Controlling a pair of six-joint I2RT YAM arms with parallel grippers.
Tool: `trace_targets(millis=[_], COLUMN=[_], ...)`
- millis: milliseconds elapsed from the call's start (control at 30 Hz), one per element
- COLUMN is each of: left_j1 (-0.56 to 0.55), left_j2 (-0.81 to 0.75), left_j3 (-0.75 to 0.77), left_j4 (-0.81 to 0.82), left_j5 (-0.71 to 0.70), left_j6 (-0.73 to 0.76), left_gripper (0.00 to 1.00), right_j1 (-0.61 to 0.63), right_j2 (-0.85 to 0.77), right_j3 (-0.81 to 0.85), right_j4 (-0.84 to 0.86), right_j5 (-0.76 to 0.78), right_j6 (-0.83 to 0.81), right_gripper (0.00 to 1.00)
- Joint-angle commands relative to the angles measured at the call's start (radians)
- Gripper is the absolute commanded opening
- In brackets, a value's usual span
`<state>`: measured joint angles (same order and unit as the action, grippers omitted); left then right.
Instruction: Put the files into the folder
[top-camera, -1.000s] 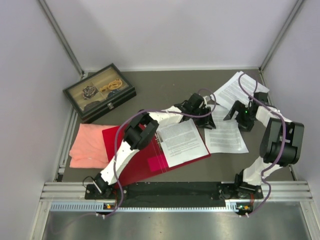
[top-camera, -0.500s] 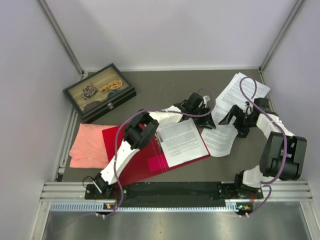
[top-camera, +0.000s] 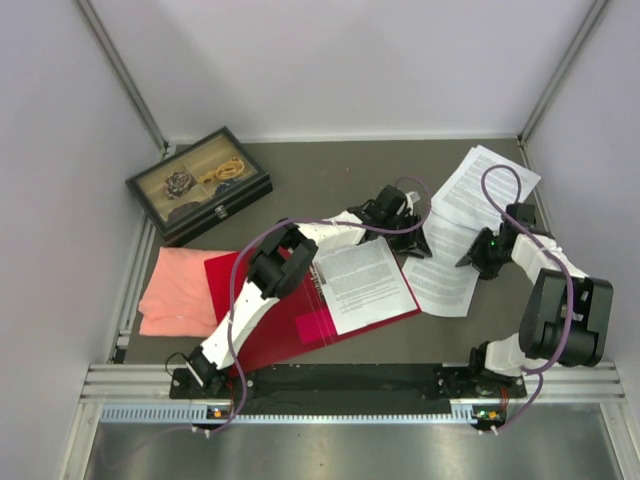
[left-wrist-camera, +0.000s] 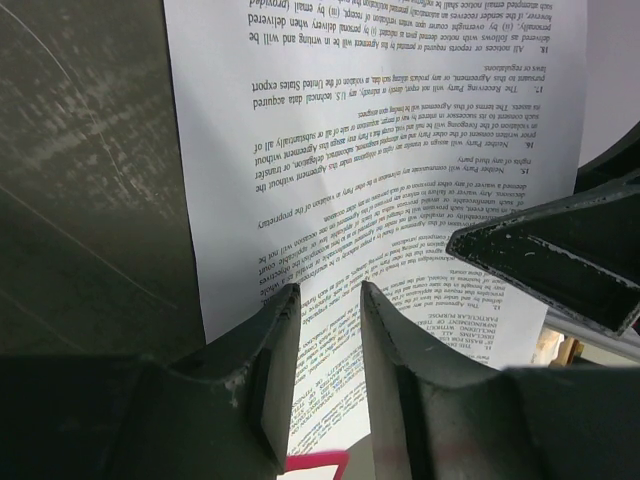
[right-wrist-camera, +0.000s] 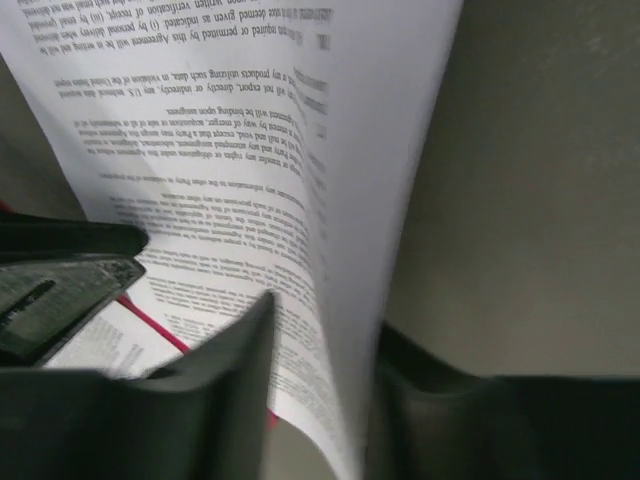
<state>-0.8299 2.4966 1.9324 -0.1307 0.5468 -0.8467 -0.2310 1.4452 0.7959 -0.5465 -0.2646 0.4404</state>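
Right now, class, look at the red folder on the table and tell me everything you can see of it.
The red folder lies flat on the grey table, near the arm bases, turned at a slant. It looks like thin, stiff card or plastic. A pink sticker shows on its upper face, so it seems open. One printed sheet lies on its right part. The left arm reaches over it. Its left corner meets the salmon cloth.

The left gripper (left-wrist-camera: 325, 292) has its fingers (left-wrist-camera: 268, 350) a narrow gap apart above a printed sheet (left-wrist-camera: 380, 130) lying flat on the dark table (left-wrist-camera: 90, 200). A black angular body (left-wrist-camera: 560, 250) overlaps the sheet's right edge. A pink patch (left-wrist-camera: 315, 468) shows between the fingers.
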Motion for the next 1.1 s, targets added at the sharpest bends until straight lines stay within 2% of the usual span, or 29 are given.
trace_targets(millis=[0,67,200,333,467,567,600,633,733,833,1000,1067], left_j1=[-0.002,-0.005,-0.018,-0.026,-0.026,-0.02,-0.015,-0.012,0.02,0.063,0.196,0.244], left_j2=[0.028,0.015,-0.065,-0.182,-0.309,-0.421,-0.485,-0.52,-0.659,-0.806,-1.071,-1.16], left_j3=[0.011,0.028,0.036,-0.001,-0.038,-0.104,-0.13,-0.194,-0.326,-0.468,-0.682,-0.746], left_j4=[-0.05,-0.058,-0.064,-0.014,0.009,0.009,0.006,0.008,0.002,-0.036,-0.066,-0.093], left_j5=[-0.016,-0.002,0.045,0.087,0.104,0.099,0.088,0.07,0.013,-0.077,-0.188,-0.214], left_j6=[0.04,0.047,0.067,0.072,0.083,0.112,0.121,0.133,0.166,0.208,0.227,0.233], left_gripper=[0.37,0.38,0.43,0.48,0.49,0.5,0.5,0.5,0.5,0.5,0.51,0.51], right_j1=[0.005,0.005,0.005,0.007,0.019,0.119,0.204,0.237,0.425,0.517,0.572,0.568], right_j2=[-0.062,-0.078,-0.19,-0.328,-0.404,-0.388,-0.362,-0.347,-0.284,-0.214,-0.163,-0.151], right_j3=[-0.007,0.003,0.022,0.093,0.192,0.293,0.345,0.37,0.451,0.514,0.523,0.513], right_j4=[0.017,0.002,-0.074,-0.174,-0.24,-0.283,-0.294,-0.303,-0.306,-0.279,-0.137,-0.135], right_j5=[0.099,0.14,0.293,0.366,0.326,0.311,0.311,0.295,0.21,-0.003,-0.391,-0.429], right_j6=[0.023,0.024,0.021,-0.014,-0.075,-0.142,-0.152,-0.166,-0.18,-0.184,-0.164,-0.143], right_gripper=[0.19,0.0,0.0,0.0,0.0,0.0,0.0,0.0,0.0,0.0,0.0,0.0])
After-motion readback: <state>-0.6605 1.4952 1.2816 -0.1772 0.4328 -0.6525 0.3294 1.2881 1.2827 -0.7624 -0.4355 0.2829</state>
